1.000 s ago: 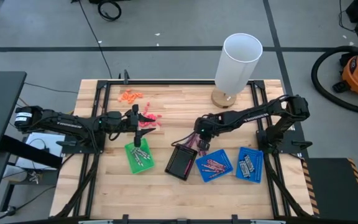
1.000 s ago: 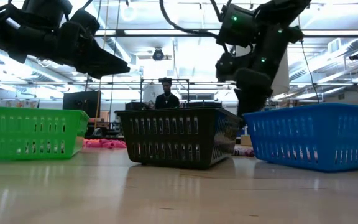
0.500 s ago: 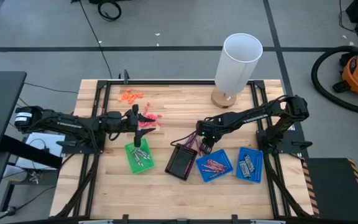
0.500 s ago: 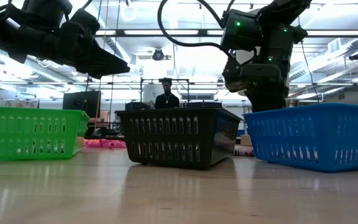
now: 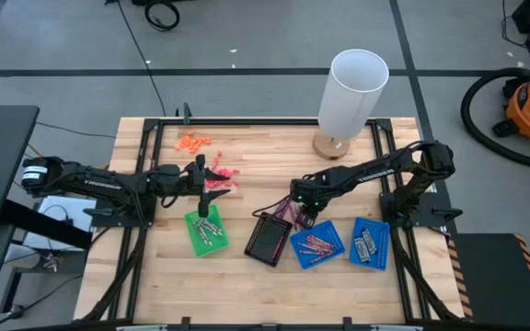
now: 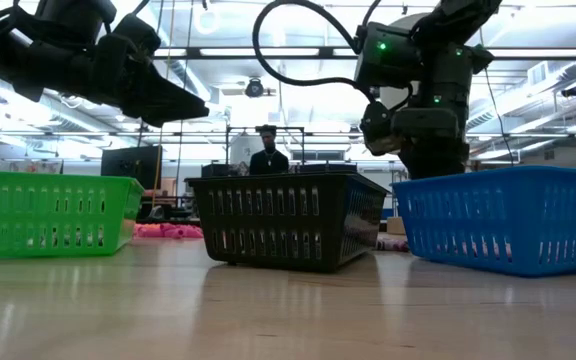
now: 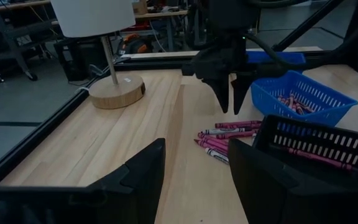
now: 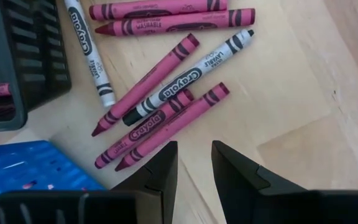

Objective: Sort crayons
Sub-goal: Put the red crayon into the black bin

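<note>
Right gripper (image 8: 192, 163) hovers just above loose crayons (image 8: 160, 102) on the table (image 8: 278, 81), jaws parted, empty. Left gripper (image 7: 194, 171), jaws spread, grasps nothing.

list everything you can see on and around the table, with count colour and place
loose wax crayons: seven in the right wrist view, pink-magenta and grey, on the table by the black tray
green plastic tray: one, near left
black plastic tray: one, centre
blue plastic trays: two, near right
orange bits: small cluster, far left
white lamp on wooden base: one, far edge
person: one, behind the table
left tool: open, above pink bits beyond green tray
right tool: open, above loose crayons
</note>
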### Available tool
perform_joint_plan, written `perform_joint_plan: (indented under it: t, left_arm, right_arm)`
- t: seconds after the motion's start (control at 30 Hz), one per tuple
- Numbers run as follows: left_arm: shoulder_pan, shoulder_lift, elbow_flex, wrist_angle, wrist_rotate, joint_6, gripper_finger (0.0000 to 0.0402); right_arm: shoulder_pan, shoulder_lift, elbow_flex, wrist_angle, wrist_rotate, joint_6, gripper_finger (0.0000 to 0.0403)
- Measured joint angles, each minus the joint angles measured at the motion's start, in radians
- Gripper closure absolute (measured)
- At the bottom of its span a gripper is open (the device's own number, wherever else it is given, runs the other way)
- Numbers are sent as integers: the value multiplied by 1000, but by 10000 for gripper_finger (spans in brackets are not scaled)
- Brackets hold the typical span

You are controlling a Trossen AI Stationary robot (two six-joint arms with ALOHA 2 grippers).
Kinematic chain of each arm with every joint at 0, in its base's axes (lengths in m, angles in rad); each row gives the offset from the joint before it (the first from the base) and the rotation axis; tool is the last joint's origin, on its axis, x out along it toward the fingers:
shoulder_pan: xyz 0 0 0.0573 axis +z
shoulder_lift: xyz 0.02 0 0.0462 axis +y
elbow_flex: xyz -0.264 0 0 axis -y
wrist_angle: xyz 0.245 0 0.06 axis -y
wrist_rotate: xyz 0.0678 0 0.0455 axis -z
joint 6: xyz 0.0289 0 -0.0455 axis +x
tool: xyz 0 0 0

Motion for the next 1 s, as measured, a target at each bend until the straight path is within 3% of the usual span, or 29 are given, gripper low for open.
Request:
perform_joint_plan:
  t: [1.0]
  left_arm:
    - [0, 0, 0, 0, -1, 0, 214]
  right_arm:
    - [3, 0, 0, -9, -17, 29, 295]
